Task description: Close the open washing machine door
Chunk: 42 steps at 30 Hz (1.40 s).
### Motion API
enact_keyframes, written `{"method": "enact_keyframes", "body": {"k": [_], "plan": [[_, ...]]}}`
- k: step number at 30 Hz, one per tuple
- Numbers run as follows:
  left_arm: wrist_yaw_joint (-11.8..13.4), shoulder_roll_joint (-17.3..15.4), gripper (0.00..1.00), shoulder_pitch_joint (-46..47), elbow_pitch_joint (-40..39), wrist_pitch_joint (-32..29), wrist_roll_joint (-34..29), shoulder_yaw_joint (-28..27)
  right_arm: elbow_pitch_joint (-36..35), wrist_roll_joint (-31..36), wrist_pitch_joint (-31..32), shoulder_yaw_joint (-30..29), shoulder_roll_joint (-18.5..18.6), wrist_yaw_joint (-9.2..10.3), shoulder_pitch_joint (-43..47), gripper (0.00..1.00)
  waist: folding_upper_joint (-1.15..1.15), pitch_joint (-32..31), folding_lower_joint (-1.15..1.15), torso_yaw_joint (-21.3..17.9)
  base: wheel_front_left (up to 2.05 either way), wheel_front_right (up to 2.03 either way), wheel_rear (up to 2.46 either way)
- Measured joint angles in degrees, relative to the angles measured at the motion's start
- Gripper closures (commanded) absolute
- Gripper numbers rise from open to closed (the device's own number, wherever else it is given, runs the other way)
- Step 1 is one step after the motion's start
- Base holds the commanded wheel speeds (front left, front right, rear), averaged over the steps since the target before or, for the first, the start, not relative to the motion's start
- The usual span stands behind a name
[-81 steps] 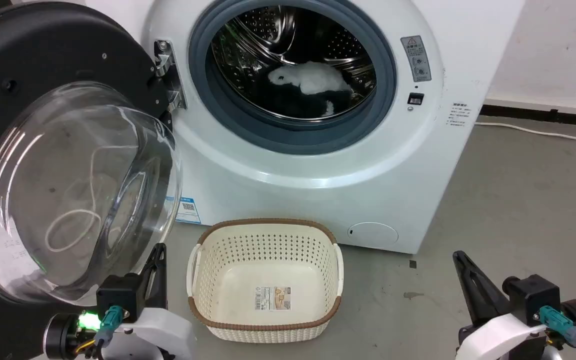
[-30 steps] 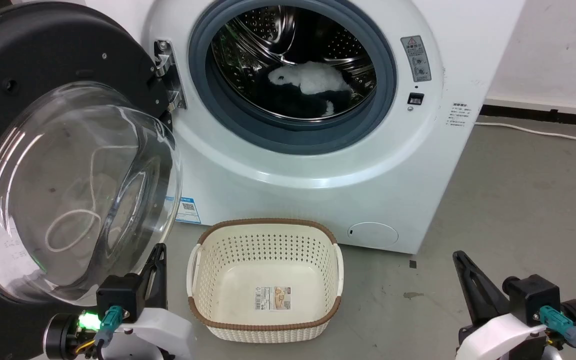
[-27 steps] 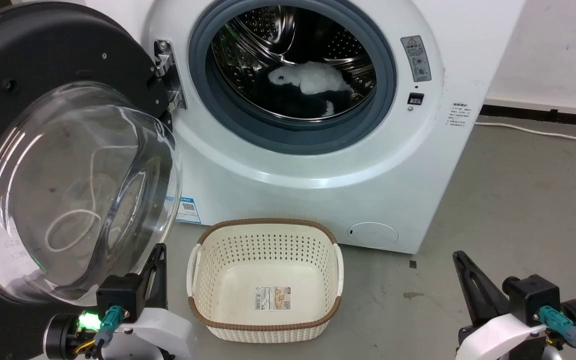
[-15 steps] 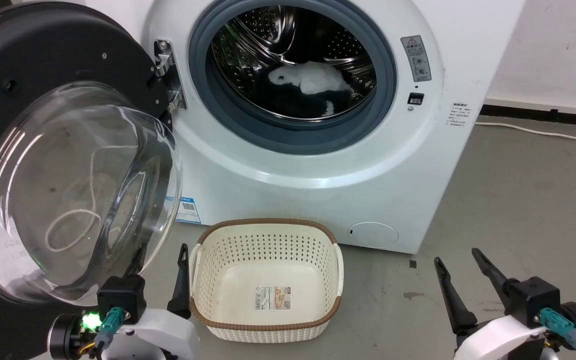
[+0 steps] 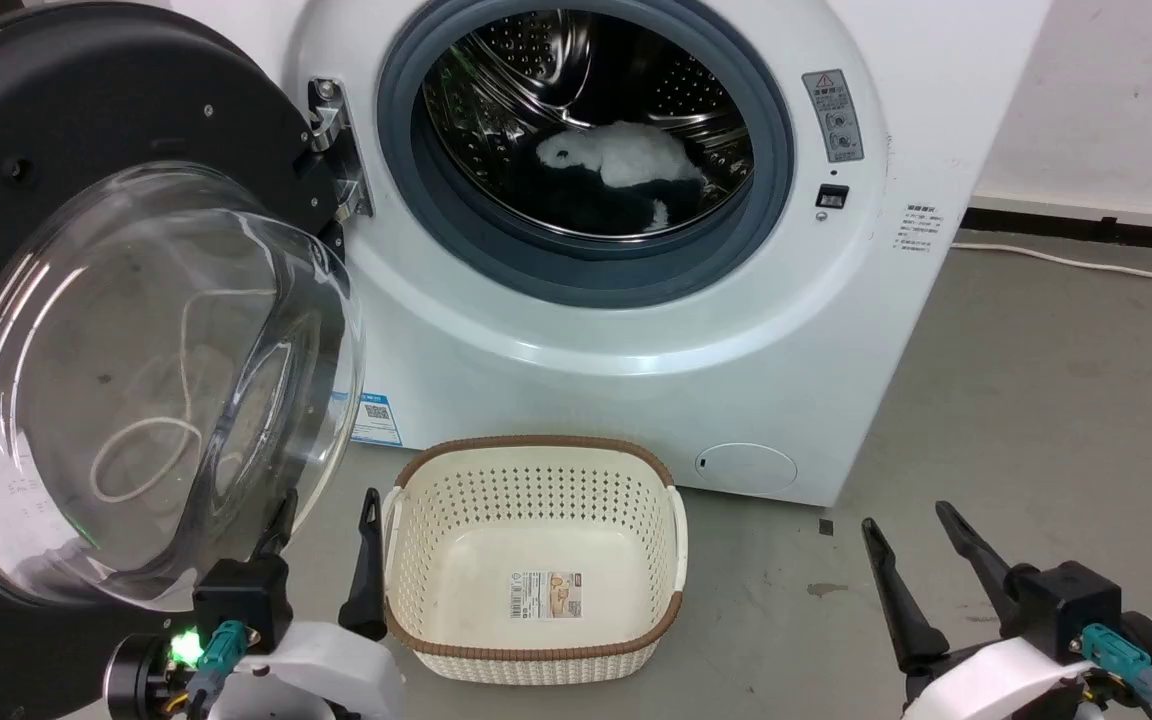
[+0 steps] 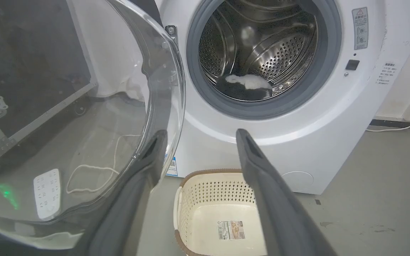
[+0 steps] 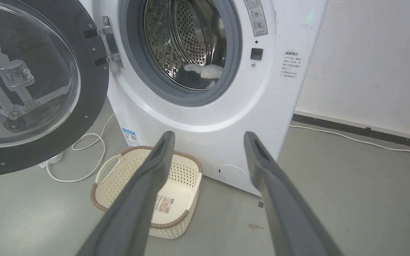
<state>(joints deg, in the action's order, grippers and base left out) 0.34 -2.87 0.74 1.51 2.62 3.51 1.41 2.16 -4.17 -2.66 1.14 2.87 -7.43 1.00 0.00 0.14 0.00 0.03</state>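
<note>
The white washing machine (image 5: 636,340) stands ahead with its steel drum exposed. White and dark laundry (image 5: 616,165) lies in the drum. The washing machine door (image 5: 86,100) is swung wide open on its left hinge, its clear glass bowl (image 5: 156,380) bulging toward me. My left gripper (image 5: 328,500) is open and low, just below the bowl's lower right edge. In the left wrist view its left finger overlaps the door (image 6: 84,106). My right gripper (image 5: 904,518) is open over the floor at lower right, apart from the machine (image 7: 205,117).
A cream perforated basket (image 5: 536,450) with a brown rim sits on the floor before the machine, between my grippers. A white cable (image 5: 1076,262) runs along the wall at right. A power strip (image 6: 47,192) and cord lie behind the door glass.
Both grippers have gone from shut to open. The door, machine and basket have not moved.
</note>
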Motion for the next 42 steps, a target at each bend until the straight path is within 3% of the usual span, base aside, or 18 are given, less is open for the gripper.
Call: {"method": "enact_keyframes", "body": {"k": [7, 8, 9, 17, 26, 34, 42], "plan": [[-0.01, 0.00, 0.00, -0.03, 0.48, 0.81, 0.86, 0.52, 0.56, -1.14, -0.77, 0.22, 0.00, 0.00, 0.48, 0.00, 0.00, 0.08, 0.00, 0.04, 0.00, 0.00, 0.00], [-0.01, 0.00, 0.92, -0.09, 0.59, 0.99, 1.33, 0.65, 0.74, -1.54, -1.00, 0.31, 0.00, 0.00, 0.68, 0.00, 0.00, 0.09, 0.00, 0.06, 0.00, 0.00, 0.00], [-0.01, 0.00, 1.00, -0.13, 0.60, 1.04, 1.58, 0.69, 0.82, -1.67, -1.08, 0.35, 0.00, 0.00, 0.70, 0.00, 0.00, 0.09, 0.00, 0.07, 0.00, 0.00, 0.00], [-0.53, 0.00, 1.00, -0.22, -2.34, 2.05, 2.74, -0.04, 1.37, -3.31, -2.03, 0.47, 0.00, 0.00, 0.93, 0.00, 0.00, -0.06, 0.00, 0.68, 0.00, 0.00, 0.00], [0.27, 0.07, 1.00, 0.93, -11.01, 3.24, 5.26, -4.28, 2.46, -4.93, -3.13, 0.54, 0.01, 0.00, 1.38, 0.00, 0.00, -0.31, 0.00, 3.20, 0.00, 0.00, 0.00], [1.77, 0.07, 1.00, 2.85, -15.97, 4.16, 7.98, -15.88, 3.54, -6.67, -4.13, 0.81, 0.00, 0.00, 1.43, 0.00, 0.00, -0.59, 0.00, 6.56, 0.00, 0.00, 0.00], [0.99, -0.99, 1.00, 3.93, -9.34, 5.09, 10.23, -29.17, 4.16, -7.54, -5.03, 0.96, 0.00, 0.00, 1.48, 0.00, 0.00, 0.09, 0.00, 9.81, 0.00, 0.00, 0.00]]}}
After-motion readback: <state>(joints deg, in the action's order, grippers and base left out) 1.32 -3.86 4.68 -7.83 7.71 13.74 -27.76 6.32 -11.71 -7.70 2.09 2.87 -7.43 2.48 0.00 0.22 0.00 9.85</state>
